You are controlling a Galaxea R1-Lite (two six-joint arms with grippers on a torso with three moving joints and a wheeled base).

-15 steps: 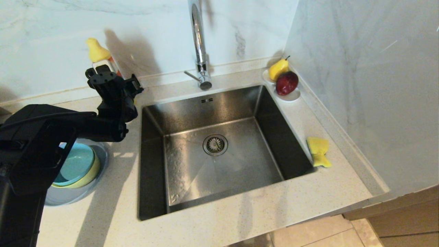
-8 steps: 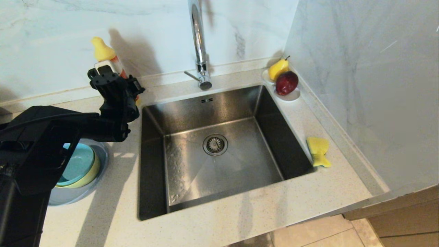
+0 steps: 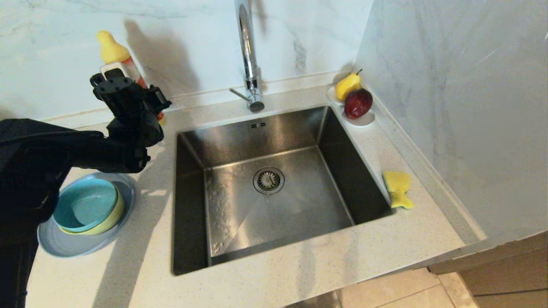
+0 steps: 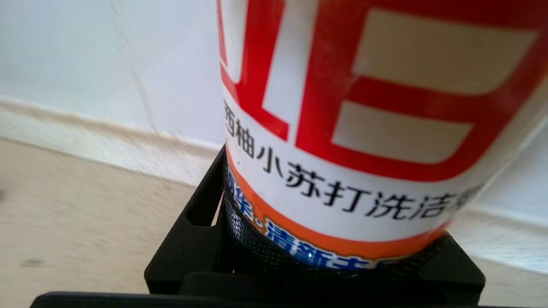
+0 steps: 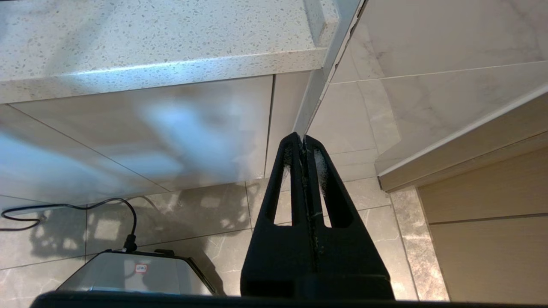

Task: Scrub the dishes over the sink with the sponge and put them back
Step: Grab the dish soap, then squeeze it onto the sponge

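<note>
At the lower left of the head view the dishes sit stacked on the counter [image 3: 274, 286]: a small teal bowl [image 3: 85, 205] nested in a pale yellow-green bowl [image 3: 112, 218], both on a wide grey-blue plate [image 3: 85, 246]. Just above them in the frame the left gripper [image 3: 128, 92] is raised, its fingers clamped around the lower body of a dish soap bottle [image 3: 112, 53] with a yellow cap; the left wrist view shows the red-and-white label filling the frame between the black fingers. The sink [image 3: 274, 184] fills the centre, its drain strainer [image 3: 268, 180] bare, the faucet [image 3: 248, 55] rising behind it. The sponge [image 3: 398, 188] lies at the right of the frame on the counter, just beside the sink's right rim, its long axis running roughly toward and away from the robot, well apart from the left gripper and across the basin from it. The right gripper [image 5: 305, 143], parked below the counter edge with its fingers pressed together and holding nothing, looks the nearer arm for it. At the upper right a pear [image 3: 347, 85] and a red apple [image 3: 358, 103] rest in a white dish [image 3: 364, 120].
</note>
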